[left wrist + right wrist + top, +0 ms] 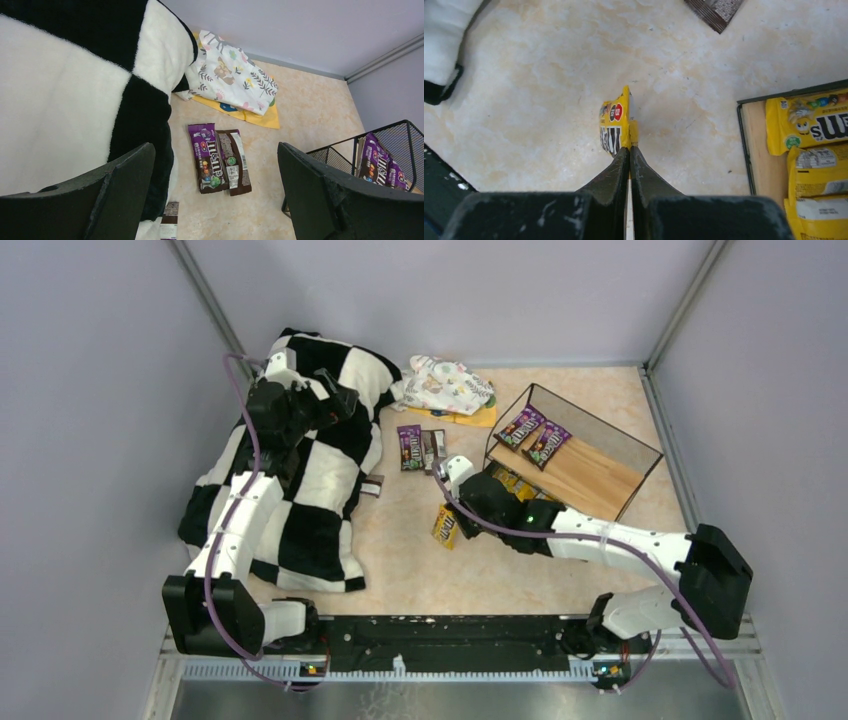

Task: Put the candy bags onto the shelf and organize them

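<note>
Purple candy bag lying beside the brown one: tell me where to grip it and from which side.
Probably from above, pinching a short end of the purple candy bag: it lies flat, and the brown bag hugs one long side.

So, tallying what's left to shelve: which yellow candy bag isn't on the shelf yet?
The yellow bag pinched in the right hand, off to the side of the shelf; the other yellow bags lie on its board.
</note>
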Tool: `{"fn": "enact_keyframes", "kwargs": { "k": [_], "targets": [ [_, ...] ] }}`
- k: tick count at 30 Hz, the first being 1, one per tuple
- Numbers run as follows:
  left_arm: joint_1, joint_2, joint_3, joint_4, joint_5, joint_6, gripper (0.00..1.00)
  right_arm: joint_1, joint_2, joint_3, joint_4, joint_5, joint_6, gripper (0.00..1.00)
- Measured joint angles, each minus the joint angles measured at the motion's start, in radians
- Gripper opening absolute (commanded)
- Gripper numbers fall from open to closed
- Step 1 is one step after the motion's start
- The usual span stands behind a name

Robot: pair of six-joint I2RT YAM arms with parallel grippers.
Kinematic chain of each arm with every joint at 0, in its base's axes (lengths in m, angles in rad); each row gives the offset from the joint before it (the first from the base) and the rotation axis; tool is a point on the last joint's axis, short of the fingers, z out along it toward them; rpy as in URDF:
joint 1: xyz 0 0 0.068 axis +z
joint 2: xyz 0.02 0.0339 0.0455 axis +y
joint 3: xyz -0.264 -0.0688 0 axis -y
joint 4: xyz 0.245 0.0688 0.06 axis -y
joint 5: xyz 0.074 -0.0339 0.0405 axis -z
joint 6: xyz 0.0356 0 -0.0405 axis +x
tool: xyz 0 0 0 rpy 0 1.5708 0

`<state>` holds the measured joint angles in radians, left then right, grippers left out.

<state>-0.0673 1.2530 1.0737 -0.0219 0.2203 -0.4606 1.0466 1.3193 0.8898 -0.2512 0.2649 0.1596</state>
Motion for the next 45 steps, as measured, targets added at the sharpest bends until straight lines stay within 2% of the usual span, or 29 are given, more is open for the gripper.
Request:
{"fn": "enact_keyframes", "kwargs": {
  "k": [7, 12, 15, 18, 22, 27, 29, 33, 38, 43, 45],
  "targets": [
    [0.000, 0.000, 0.003, 0.000, 0.000, 0.000, 0.98, -0.027, 0.001, -0.002, 0.080, -0.345, 0.020, 0.00],
    [0.000, 0.000, 0.003, -0.001, 0.000, 0.000, 0.98, -0.034, -0.006, -0.058, 0.155, -0.446, 0.029, 0.00],
    [0.000, 0.000, 0.003, -0.001, 0.002, 0.000, 0.98, -0.055, 0.012, -0.064, 0.134, -0.430, 0.023, 0.27],
    [0.000, 0.002, 0.004, 0.000, 0.003, 0.000, 0.98, -0.063, 0.071, -0.036, 0.076, -0.308, 0.004, 0.52],
    [0.000, 0.008, 0.004, -0.002, 0.003, 0.003, 0.98, -0.012, 0.150, 0.051, -0.037, -0.068, -0.039, 0.67],
    [0.001, 0.009, 0.005, -0.003, 0.002, 0.007, 0.98, 0.175, 0.224, 0.144, -0.074, 0.055, -0.052, 0.79],
    [0.001, 0.009, 0.005, -0.003, 0.000, 0.010, 0.98, 0.301, 0.282, 0.167, -0.072, 0.092, -0.048, 0.80],
    [0.001, 0.009, 0.005, -0.004, 0.000, 0.010, 0.98, 0.391, 0.351, 0.176, -0.085, 0.117, -0.052, 0.77],
    [0.002, 0.009, 0.005, -0.004, 0.001, 0.010, 0.98, 0.415, 0.435, 0.178, -0.098, 0.188, -0.079, 0.67],
    [0.002, 0.009, 0.005, -0.004, 0.000, 0.010, 0.98, 0.427, 0.510, 0.215, -0.111, 0.283, -0.109, 0.65],
    [0.002, 0.009, 0.005, -0.004, 0.000, 0.010, 0.98, 0.447, 0.540, 0.246, -0.113, 0.323, -0.118, 0.59]
  ]
}}
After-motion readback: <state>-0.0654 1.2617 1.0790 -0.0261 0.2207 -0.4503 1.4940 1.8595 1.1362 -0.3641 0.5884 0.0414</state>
